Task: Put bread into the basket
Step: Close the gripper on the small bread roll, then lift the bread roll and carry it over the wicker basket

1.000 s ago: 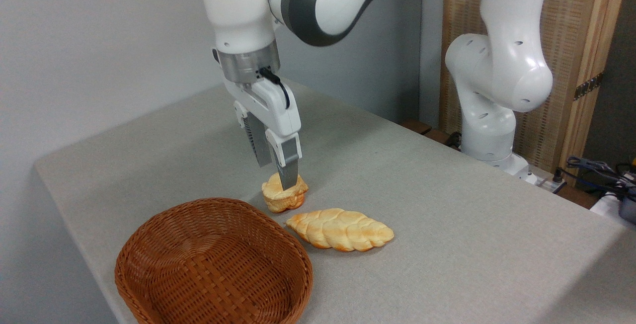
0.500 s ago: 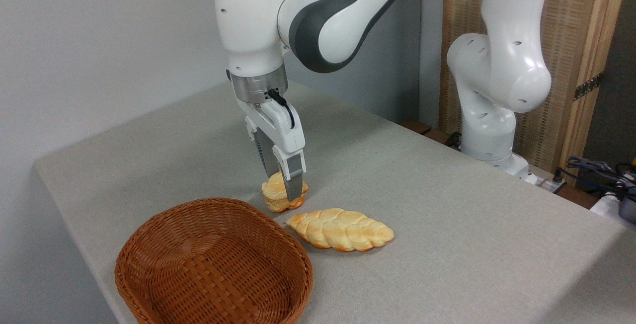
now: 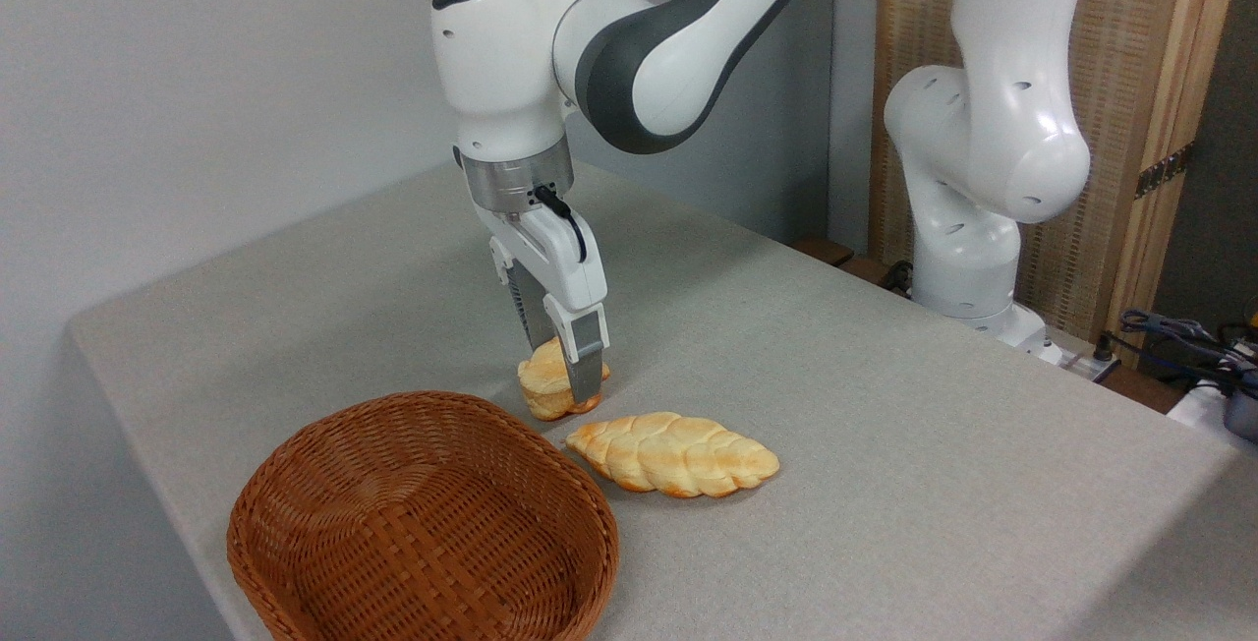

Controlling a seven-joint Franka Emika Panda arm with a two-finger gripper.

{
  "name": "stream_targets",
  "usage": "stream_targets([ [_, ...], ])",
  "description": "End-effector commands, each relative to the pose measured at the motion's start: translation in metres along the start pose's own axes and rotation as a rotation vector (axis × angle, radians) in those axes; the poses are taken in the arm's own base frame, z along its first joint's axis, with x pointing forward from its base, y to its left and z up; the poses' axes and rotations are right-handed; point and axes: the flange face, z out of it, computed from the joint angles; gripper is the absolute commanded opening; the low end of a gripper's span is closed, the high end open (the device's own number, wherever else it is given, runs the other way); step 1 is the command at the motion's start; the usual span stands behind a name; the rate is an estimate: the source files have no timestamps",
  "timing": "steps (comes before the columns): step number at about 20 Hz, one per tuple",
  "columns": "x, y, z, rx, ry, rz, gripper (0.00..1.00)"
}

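The gripper is straddling the bread on the table, nothing lying in the basket yet.

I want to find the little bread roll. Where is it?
The little roll sits on the table, between the hand's fingers, just behind the basket and left of the braided loaf.

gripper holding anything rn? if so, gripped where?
The gripper straddles the small bread roll, one finger on each side across its middle. The roll sits on the table; whether the fingers are clamped cannot be told.
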Motion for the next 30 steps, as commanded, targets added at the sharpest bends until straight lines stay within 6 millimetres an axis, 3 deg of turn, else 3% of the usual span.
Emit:
stream_targets([
  [1,-0.001,0.001,0.001,0.015,0.005,-0.005,0.44],
  [17,-0.001,0.0,0.0,0.017,0.008,-0.007,0.47],
  [25,-0.004,-0.004,-0.022,0.037,0.043,-0.024,0.48],
  [30,-0.004,-0.018,-0.055,0.053,0.089,-0.052,0.48],
])
